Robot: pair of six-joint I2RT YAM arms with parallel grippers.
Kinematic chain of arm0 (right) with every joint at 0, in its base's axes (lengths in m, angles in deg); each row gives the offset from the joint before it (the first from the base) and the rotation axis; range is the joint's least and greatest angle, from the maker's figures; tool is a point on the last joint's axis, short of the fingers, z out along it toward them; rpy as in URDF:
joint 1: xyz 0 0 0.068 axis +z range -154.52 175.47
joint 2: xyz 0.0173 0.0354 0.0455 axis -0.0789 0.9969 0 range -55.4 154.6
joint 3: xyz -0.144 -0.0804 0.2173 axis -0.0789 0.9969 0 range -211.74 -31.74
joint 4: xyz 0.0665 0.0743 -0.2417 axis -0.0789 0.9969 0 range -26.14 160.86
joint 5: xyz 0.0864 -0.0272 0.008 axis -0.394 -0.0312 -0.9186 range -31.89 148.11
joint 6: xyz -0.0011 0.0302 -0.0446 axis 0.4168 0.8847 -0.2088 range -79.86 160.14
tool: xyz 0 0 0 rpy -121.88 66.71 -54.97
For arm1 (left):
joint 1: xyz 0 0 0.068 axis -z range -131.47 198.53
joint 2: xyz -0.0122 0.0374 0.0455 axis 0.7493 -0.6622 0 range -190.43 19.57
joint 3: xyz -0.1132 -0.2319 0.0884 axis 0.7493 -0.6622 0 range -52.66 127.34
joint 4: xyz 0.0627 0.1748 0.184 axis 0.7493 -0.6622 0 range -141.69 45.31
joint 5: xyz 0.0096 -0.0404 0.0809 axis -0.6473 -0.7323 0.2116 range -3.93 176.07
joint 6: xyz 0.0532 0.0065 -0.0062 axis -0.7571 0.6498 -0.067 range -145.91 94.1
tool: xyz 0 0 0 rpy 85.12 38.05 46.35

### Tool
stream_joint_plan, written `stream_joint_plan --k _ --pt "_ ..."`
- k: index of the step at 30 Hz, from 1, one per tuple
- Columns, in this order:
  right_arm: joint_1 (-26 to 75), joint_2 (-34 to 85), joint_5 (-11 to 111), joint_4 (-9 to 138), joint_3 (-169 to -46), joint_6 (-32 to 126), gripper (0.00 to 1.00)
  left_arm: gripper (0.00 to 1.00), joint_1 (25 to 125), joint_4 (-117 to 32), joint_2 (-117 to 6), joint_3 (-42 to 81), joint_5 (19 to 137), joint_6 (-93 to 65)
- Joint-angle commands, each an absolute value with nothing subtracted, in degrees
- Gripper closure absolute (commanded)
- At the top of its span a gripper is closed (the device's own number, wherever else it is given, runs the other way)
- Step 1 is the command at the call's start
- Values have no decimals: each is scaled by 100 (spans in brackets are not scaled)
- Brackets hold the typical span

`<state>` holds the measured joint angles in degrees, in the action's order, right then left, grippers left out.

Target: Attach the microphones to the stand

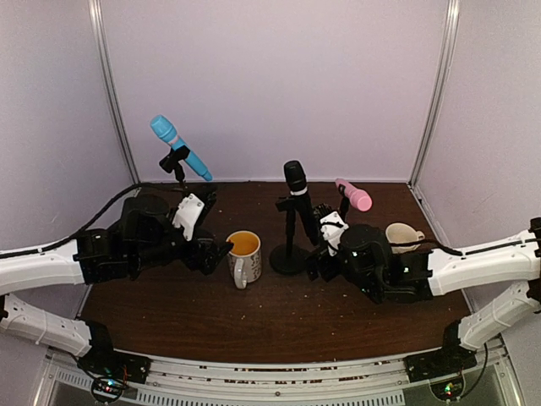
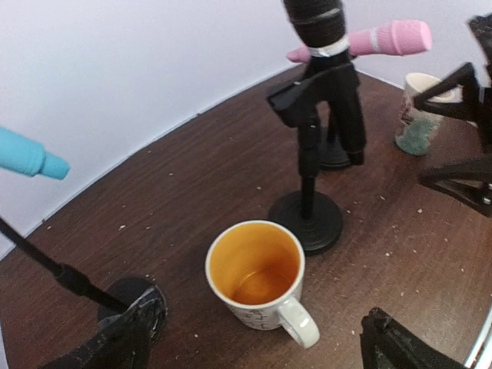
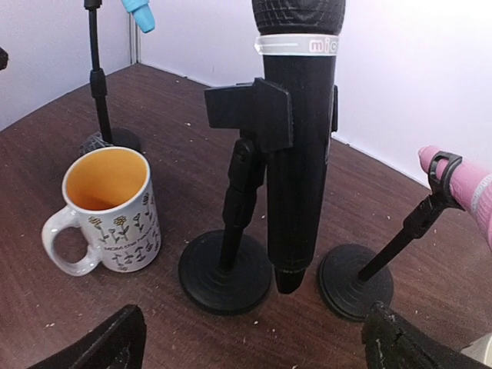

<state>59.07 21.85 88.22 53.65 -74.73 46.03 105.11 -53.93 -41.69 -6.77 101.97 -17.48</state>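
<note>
Top external: blue microphone [image 1: 179, 146] sits tilted in the left stand [image 1: 175, 161]. Black microphone [image 1: 295, 179] is upright in the middle stand [image 1: 289, 258]. Pink microphone [image 1: 353, 194] is on the right stand [image 3: 355, 280], whose base my right arm hides from above. Wrist views cut off the black head and most of the blue one. My left jaws and right jaws are both spread wide, holding nothing.

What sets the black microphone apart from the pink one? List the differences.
1. The black microphone is dark; the pink microphone is pastel.
2. The black microphone stands nearly upright, head up; the pink microphone lies nearly level.
Shared: both sit clipped in black round-based stands.
</note>
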Motion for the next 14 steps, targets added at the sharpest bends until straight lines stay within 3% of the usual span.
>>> stream_joint_plan --k 1,8,14 --pt "6092 1541 8948 6735 -7672 5286 0 2 10452 -5284 -3680 -823 11444 -1097" --pt "6184 1128 10568 8496 -9061 5812 0 2 10430 -5907 -3303 -598 13223 -733" --pt "6113 741 11666 7274 -8796 4221 0 2 10110 -5650 -3646 -234 14344 -1679"
